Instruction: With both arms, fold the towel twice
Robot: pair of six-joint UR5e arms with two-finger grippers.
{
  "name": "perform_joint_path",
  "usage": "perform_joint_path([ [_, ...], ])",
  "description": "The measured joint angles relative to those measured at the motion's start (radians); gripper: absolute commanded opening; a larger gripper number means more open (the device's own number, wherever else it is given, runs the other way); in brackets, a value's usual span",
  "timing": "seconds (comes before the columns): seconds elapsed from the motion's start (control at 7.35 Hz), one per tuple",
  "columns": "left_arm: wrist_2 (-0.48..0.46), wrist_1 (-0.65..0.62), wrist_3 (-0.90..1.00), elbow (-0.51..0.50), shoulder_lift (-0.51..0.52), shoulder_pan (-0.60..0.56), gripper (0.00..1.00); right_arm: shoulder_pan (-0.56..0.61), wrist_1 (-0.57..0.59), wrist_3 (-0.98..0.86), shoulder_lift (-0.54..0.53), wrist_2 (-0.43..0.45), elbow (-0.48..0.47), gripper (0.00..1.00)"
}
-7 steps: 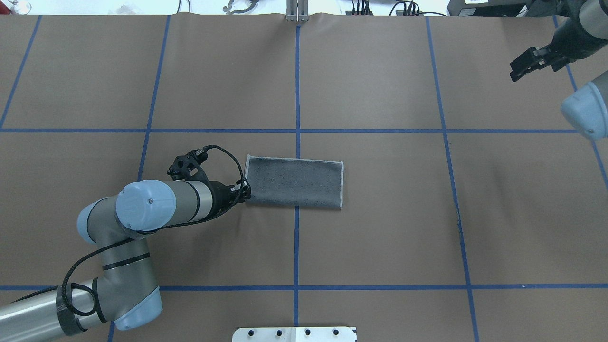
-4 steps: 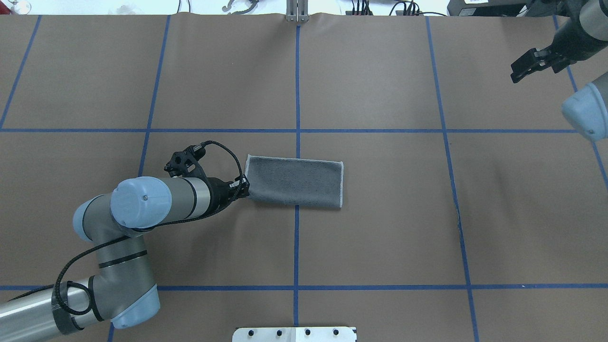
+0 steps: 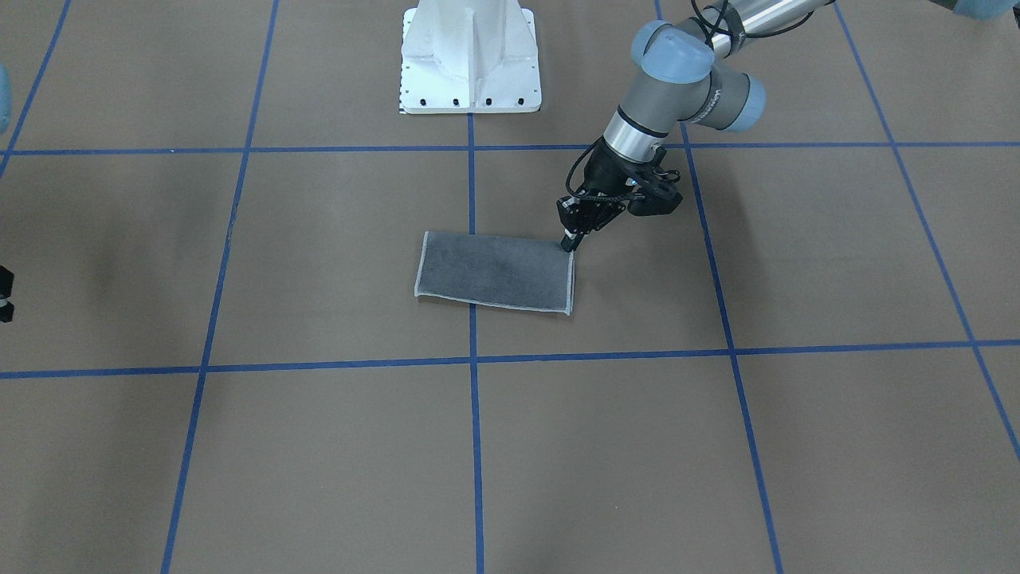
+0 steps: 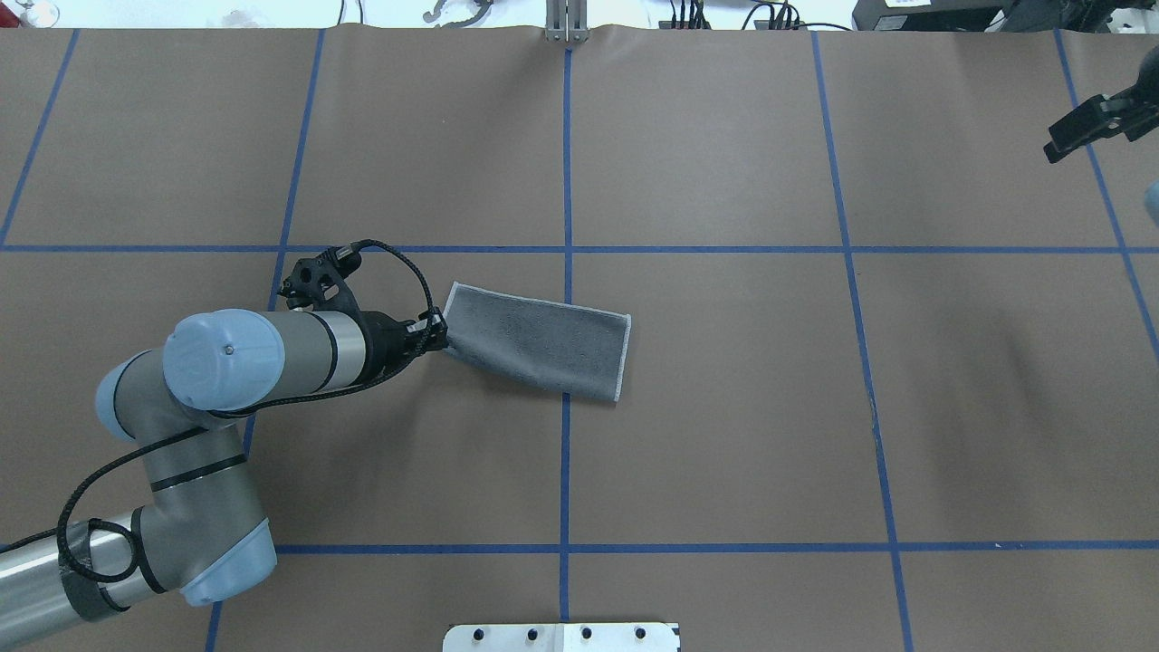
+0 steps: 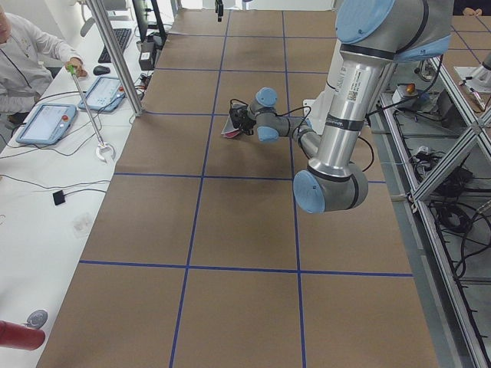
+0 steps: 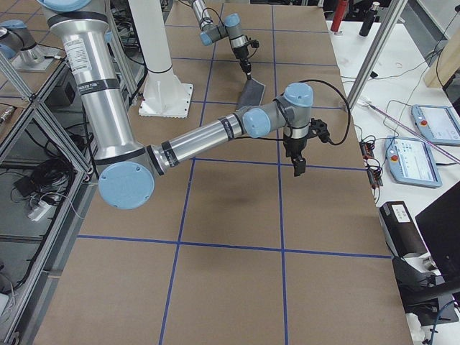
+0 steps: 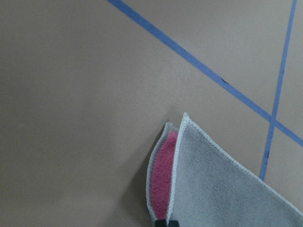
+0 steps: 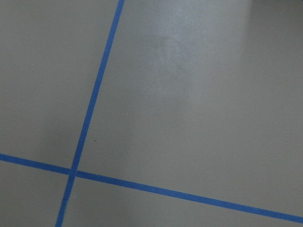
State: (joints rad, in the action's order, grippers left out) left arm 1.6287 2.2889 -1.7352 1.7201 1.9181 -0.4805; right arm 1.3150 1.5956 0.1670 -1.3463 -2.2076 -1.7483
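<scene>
The towel [image 4: 534,340] lies folded once into a rectangle, dark grey face up, near the table's middle; it also shows in the front view [image 3: 494,273]. My left gripper [image 4: 437,333] is shut on the towel's near left corner and holds it slightly raised; it also shows in the front view [image 3: 569,241]. In the left wrist view the two layers part at that corner, showing the pink inner face [image 7: 164,172] under the grey layer [image 7: 222,189]. My right gripper [image 4: 1082,131] hangs far off at the table's right edge, empty, its jaws seemingly open.
The brown table cover carries a blue tape grid [image 4: 567,249]. The white pedestal base [image 3: 470,56] stands at the robot's side. An operator [image 5: 23,54] sits at a side desk with tablets [image 5: 46,123]. A metal post [image 4: 567,23] stands at the far edge.
My left gripper has drawn back leftward with the towel's corner, dragging and turning the towel slightly. My right arm has moved further right, toward the view's edge.
</scene>
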Motion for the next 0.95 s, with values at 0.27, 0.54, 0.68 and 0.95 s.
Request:
perform_joint_path([
  [0.27, 0.001, -0.003, 0.059, 0.008, -0.002, -0.018, 0.00, 0.114, 0.003, -0.213, -0.106, -0.055, 0.003, 1.00],
  [0.54, 0.001, -0.004, 0.118, 0.017, -0.014, -0.031, 0.00, 0.188, 0.001, -0.342, -0.195, -0.072, 0.005, 1.00],
  [0.68, -0.002, -0.004, 0.129, 0.028, -0.018, -0.029, 0.00, 0.202, -0.001, -0.365, -0.214, -0.074, 0.005, 1.00],
  [0.95, -0.016, -0.009, 0.134, 0.035, -0.005, -0.006, 0.00, 0.210, -0.003, -0.375, -0.222, -0.075, 0.006, 1.00],
])
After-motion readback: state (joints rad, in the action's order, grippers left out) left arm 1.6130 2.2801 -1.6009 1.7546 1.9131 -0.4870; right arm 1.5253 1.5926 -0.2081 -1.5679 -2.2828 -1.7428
